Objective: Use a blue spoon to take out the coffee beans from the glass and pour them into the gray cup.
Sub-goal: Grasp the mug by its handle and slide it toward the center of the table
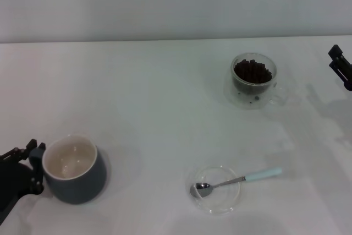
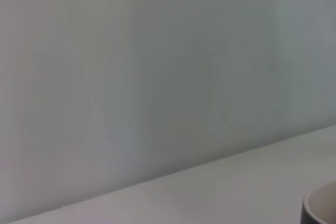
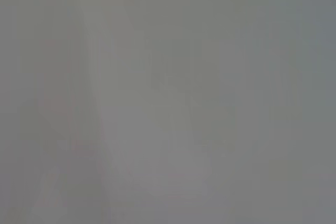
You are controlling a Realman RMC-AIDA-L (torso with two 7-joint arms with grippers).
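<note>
You're already under way: pale-blue-handled metal spoon (image 1: 236, 180) lies untouched in the shallow clear dish (image 1: 215, 189), near right. Right gripper (image 1: 342, 67) must grab it; can't tell either gripper's fingers. Left gripper (image 1: 25, 163) sits beside the dark gray mug (image 1: 74, 169).

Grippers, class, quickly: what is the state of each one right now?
Left gripper: beside the gray cup, fingers around its side; grip cannot be told.
Right gripper: at the table's edge, holding nothing.

I see a plain white bench (image 1: 165, 108). On it sit the gray cup (image 1: 74, 170) near my left, the glass (image 1: 253, 80) of coffee beans (image 1: 252, 71) far right, and a shallow clear dish (image 1: 216, 190) near the front edge.
</note>
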